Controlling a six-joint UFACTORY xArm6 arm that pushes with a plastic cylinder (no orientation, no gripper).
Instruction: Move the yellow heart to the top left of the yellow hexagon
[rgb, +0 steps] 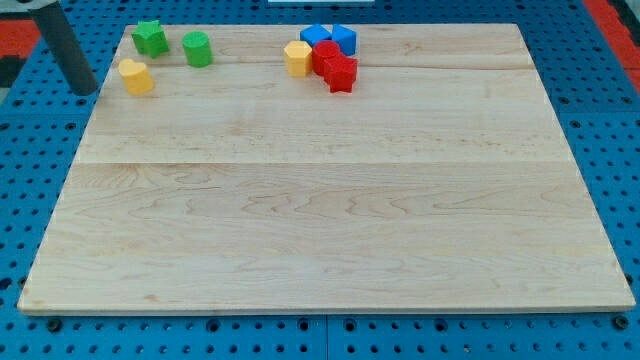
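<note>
Eight blocks occupy the bench (330, 200) top edge. Yellow heart (135, 76) lies far left, just right of my tip (86, 90), apart. Yellow hexagon (298, 58) touches the red blocks (335, 67), well right. No gripper fitted.

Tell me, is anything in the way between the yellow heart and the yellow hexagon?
Yes. The green cylinder stands roughly on the line from the yellow heart to the yellow hexagon, slightly toward the view's top. The green star sits above the heart, off that line. Nothing stands between my tip and the heart.
</note>
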